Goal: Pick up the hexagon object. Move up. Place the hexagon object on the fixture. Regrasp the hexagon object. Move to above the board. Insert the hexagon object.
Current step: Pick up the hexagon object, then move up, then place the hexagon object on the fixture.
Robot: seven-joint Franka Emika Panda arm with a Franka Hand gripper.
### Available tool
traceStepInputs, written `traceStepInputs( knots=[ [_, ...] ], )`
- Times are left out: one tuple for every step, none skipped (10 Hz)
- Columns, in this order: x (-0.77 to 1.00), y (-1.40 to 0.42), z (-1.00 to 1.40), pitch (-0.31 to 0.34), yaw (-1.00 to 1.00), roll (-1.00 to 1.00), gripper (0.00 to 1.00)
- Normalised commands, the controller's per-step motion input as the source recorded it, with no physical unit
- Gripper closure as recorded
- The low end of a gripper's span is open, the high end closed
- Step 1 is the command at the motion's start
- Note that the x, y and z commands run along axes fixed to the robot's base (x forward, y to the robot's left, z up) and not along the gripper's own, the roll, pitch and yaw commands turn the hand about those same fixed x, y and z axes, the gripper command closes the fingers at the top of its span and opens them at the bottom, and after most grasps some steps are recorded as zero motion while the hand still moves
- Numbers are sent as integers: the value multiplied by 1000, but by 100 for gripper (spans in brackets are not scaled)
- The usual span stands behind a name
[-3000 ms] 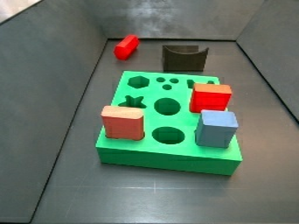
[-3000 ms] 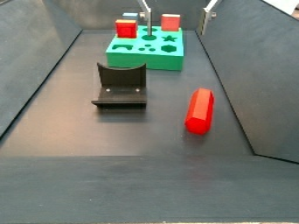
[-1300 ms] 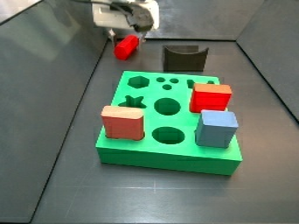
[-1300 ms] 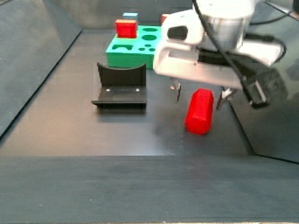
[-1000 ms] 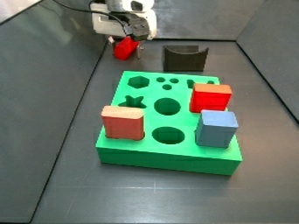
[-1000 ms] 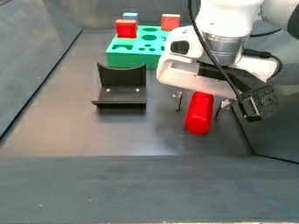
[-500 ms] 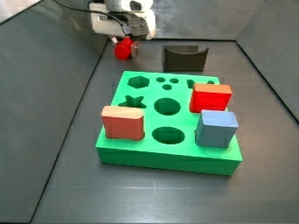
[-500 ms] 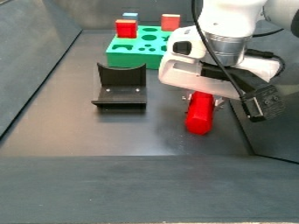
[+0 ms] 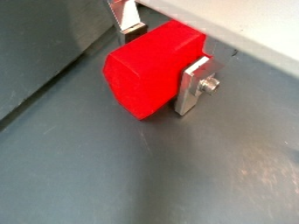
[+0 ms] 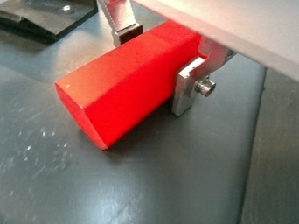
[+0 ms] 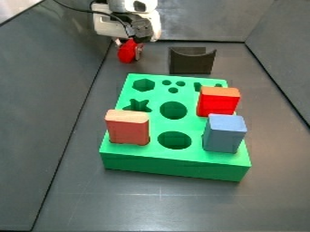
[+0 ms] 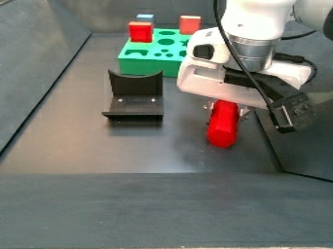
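The hexagon object (image 9: 146, 74) is a bright red prism lying on the dark floor near a side wall. In both wrist views the gripper (image 9: 162, 59) straddles it, its silver fingers (image 10: 187, 86) pressed against opposite faces, shut on it. In both side views the gripper (image 12: 228, 107) stands low over the hexagon object (image 12: 224, 124) (image 11: 126, 48). The dark fixture (image 12: 132, 94) (image 11: 190, 60) stands apart beside it. The green board (image 11: 182, 164) (image 12: 163, 69) lies farther off.
On the board stand a red cube (image 11: 219, 99), a salmon-pink cube (image 11: 127, 127) and a blue cube (image 11: 224, 132). Sloping grey walls (image 11: 61, 100) close in the floor on both sides. A corner of the fixture (image 10: 41, 17) shows in a wrist view.
The gripper came down over the hexagon object and its fingers closed against it. In the last half second almost nothing has moved.
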Motion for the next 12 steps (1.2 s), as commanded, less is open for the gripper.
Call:
traceStepInputs(
  knots=[
    [0,0,0,0,0,0,100],
    [0,0,0,0,0,0,100],
    [0,0,833,0,0,0,100],
    [-21,-45,784,24,26,-13,100],
    [-39,-40,667,49,32,-22,100],
    [-20,-27,552,59,30,-27,100],
    [-9,-19,370,57,28,-31,100],
    [-11,-19,271,52,27,-33,100],
    [0,0,1000,0,0,0,100],
    [5,4,1000,-12,-1,2,100],
    [-7,-1,1000,11,0,-9,100],
    [-9,-3,1000,18,1,-15,100]
  ],
)
